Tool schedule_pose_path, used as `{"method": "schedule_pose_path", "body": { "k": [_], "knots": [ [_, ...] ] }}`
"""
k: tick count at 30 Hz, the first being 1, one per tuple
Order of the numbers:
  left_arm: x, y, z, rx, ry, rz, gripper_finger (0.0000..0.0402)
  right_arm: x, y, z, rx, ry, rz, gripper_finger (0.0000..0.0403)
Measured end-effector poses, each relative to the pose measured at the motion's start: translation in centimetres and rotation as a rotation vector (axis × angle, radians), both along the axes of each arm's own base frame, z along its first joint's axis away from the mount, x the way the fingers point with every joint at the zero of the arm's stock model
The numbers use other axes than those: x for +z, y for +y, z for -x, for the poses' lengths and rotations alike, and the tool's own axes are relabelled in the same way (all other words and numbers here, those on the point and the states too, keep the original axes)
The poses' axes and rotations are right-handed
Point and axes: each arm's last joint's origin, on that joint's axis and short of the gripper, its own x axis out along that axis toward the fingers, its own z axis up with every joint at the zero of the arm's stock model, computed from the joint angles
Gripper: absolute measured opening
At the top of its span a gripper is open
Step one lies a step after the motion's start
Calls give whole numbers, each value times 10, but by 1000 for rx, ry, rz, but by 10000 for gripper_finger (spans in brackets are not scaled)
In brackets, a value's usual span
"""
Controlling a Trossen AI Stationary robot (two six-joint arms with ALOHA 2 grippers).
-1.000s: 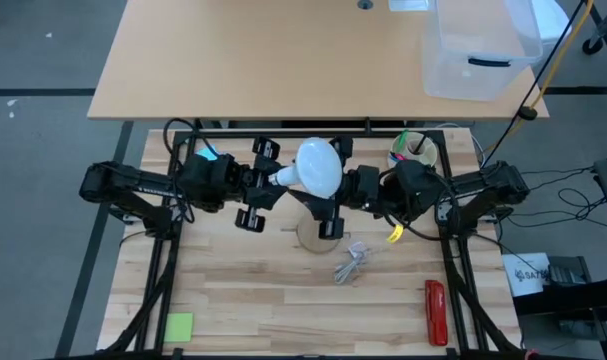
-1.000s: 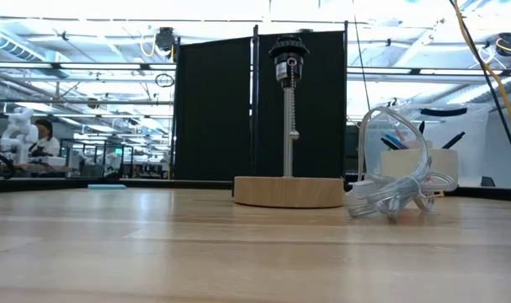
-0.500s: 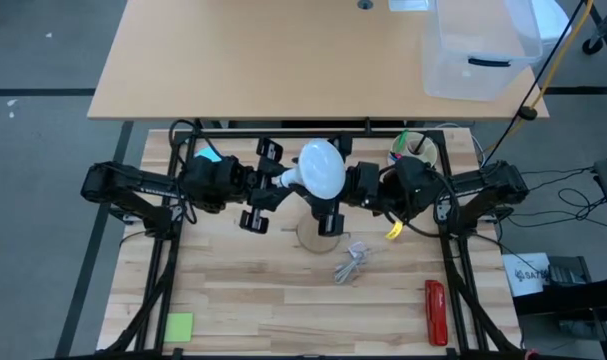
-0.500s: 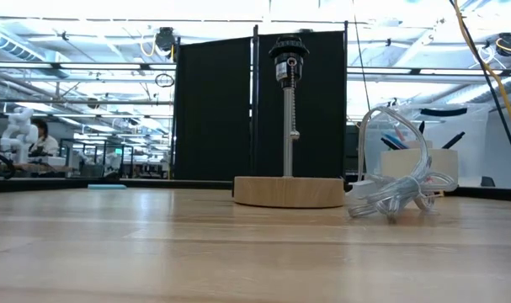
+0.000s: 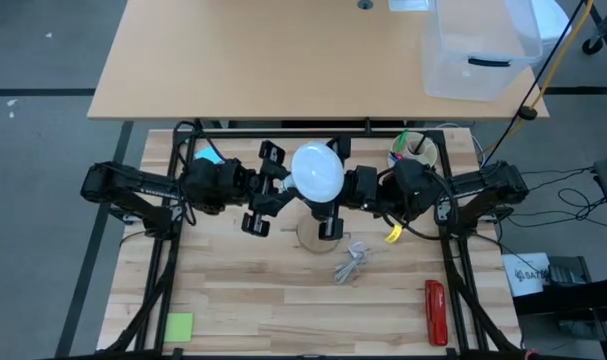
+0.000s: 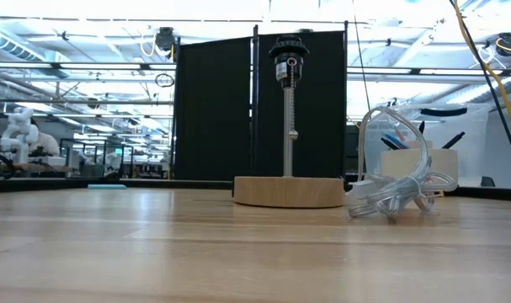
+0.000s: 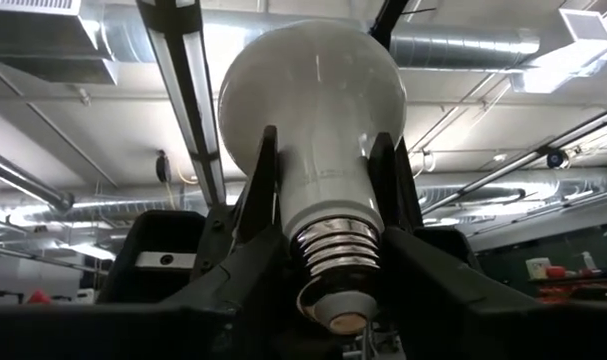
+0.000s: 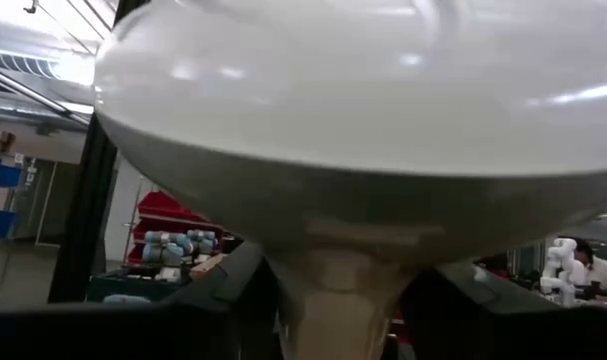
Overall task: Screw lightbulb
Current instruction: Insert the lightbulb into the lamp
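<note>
Only the high view shows both arms meeting above the table's middle, with the white round-globed lightbulb between them, over the round wooden disc base. The left wrist view adds the bulb's silvery threaded end, bare and pointing down, and the left gripper fingers lying against the neck on both sides. The right wrist view shows the right gripper flanking the neck under the globe; whether it pinches I cannot tell. The low view shows neither arm (only the black socket on its metal post, a coiled clear cable beside the disc).
</note>
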Motion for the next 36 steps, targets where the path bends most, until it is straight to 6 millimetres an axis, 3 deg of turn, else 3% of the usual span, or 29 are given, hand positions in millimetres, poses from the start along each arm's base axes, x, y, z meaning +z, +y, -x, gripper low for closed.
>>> {"method": "schedule_pose_path", "body": {
  "k": [18, 30, 36],
  "knots": [
    [-3, -6, -1, -5, 66, -24, 169, -3, 17, 3, -75, 50, 55, 157],
    [-9, -5, 4, 24, 295, -95, 169, -2, 32, 16, -185, 154, 72, 157],
    [-10, -3, 17, 74, 448, -105, 170, -5, 35, 20, -237, 234, 42, 157]
  ]
}}
